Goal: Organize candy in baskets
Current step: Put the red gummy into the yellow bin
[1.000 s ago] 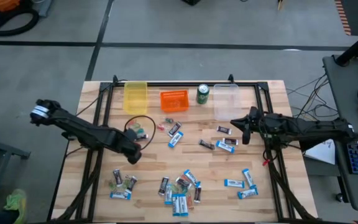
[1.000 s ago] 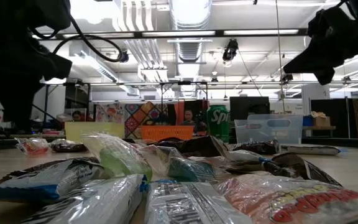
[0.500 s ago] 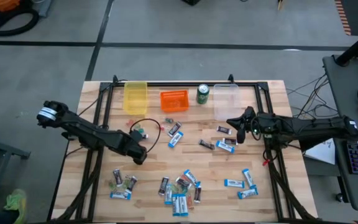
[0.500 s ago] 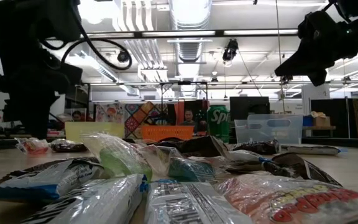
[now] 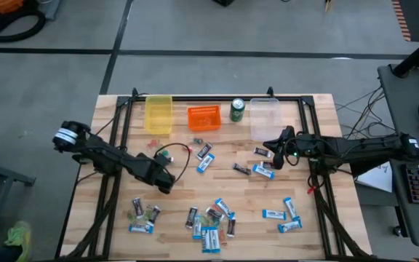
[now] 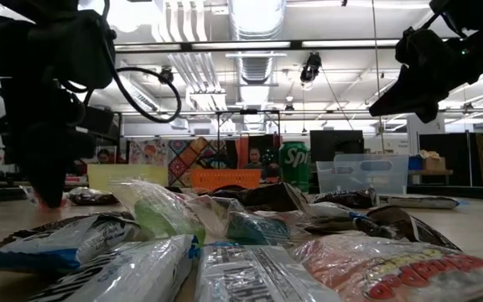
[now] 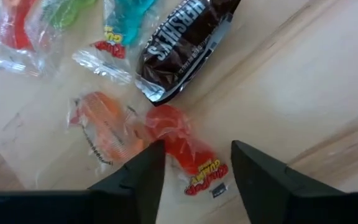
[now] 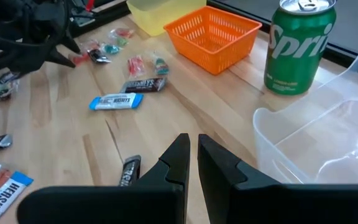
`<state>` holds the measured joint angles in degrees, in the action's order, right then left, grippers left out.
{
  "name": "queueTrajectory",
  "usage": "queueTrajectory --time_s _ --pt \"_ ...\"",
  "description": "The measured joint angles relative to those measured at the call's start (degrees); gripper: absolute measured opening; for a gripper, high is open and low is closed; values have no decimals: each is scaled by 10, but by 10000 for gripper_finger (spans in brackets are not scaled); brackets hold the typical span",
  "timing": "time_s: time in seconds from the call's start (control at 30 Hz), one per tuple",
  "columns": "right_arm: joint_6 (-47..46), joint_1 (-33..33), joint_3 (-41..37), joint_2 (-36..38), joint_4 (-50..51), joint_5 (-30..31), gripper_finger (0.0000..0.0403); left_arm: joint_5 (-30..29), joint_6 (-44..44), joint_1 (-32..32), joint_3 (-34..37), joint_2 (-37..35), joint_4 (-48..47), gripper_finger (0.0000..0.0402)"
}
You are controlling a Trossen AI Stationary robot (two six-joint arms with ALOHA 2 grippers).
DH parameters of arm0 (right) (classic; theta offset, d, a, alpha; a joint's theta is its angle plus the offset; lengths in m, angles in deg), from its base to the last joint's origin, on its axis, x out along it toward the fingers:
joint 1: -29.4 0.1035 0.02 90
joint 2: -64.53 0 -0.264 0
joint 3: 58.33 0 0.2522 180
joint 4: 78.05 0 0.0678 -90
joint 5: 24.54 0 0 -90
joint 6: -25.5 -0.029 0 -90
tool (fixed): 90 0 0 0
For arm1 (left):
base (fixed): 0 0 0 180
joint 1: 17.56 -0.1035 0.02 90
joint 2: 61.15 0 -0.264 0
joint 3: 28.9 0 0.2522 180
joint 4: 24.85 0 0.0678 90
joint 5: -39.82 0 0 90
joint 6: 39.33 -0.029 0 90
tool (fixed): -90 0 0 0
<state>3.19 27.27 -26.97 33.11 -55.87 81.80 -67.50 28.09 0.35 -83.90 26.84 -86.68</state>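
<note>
1. We see the left gripper (image 7: 191, 163) low over the pale wood-grain table (image 5: 115, 218), its two dark fingers spread, with a crinkly clear wrapper holding a red gummy (image 7: 185, 146) lying between the tips; nothing is gripped.
2. Just past those tips lies a glossy dark brown mini bar (image 7: 182, 43), and beside the red piece an orange gummy (image 7: 101, 124) in the same see-through film.
3. Compared with a second ago, the left arm has swung forward and dropped toward this small cluster near the yellow basket (image 5: 158, 113).
4. The right gripper (image 8: 192, 152) hovers with its tapered black fingers nearly together, a thin slit between them, holding nothing.
5. Ahead of it sit the orange basket (image 8: 211, 36), a lattice of plastic mesh, the smooth clear basket (image 8: 328, 140) just to one side, and a green soda can (image 8: 297, 46) between them.
6. A blue-and-white bar (image 8: 117, 101) lies flat farther out.
7. The right gripper has edged slightly toward the table's middle since the earlier frame.
</note>
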Motion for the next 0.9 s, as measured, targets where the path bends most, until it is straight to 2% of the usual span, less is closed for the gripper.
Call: queueTrajectory --time_s 0.3,0.4,0.53,0.67,0.9 --pt "4 0 0 -2 3 0 22 3 1 0 -2 1 4 39" --pt "3 0 0 -3 3 0 22 3 -7 0 -4 -7 6 10" --pt "3 0 0 -3 3 0 22 18 -50 0 -26 -19 -8 8" --pt "3 0 0 -3 3 0 22 10 -146 -2 -76 -49 -16 7" --pt "3 0 0 -3 2 2 22 -106 -339 -40 -147 -136 -7 1"
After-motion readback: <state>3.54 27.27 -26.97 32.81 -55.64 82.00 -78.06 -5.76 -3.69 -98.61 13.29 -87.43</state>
